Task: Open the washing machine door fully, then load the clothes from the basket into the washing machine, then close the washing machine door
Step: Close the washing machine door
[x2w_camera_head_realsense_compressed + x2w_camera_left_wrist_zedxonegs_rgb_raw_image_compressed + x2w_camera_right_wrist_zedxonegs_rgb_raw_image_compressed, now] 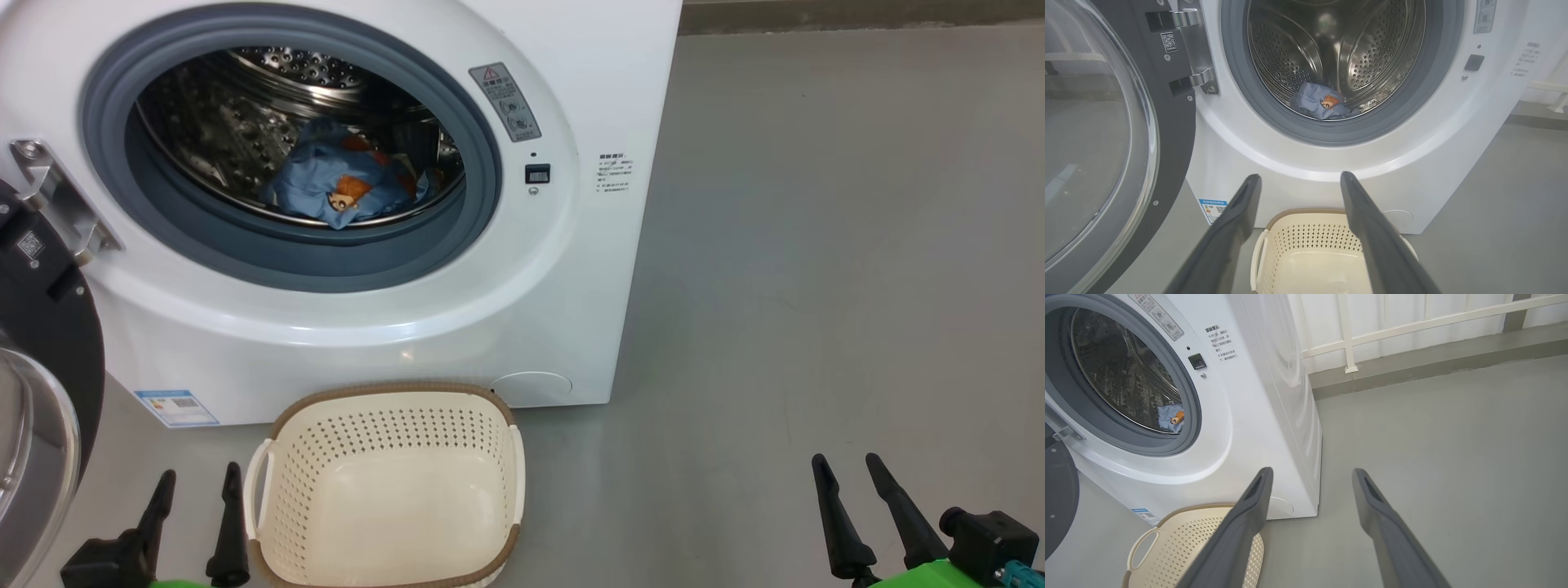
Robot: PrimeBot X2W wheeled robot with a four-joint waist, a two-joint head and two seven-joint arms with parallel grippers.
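1. Head view: my left hand [201, 472] and right hand [844, 459] hung low, fingers spread, holding nothing.
2. Between them the basket [392, 433] sat empty on the floor [816, 245] before the washing machine [571, 269].
3. The clothes [343, 184] lay in the drum [286, 65]; loading looked done.
4. The washing machine door [49, 343] stood wide open at my left; closing it was left.

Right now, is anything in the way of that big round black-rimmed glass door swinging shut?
Nothing visible blocks the round black-rimmed door. The blue bear-print clothes lie inside the steel drum, just behind the grey gasket. The empty cream perforated basket sits on the floor below, probably under the door's swing.
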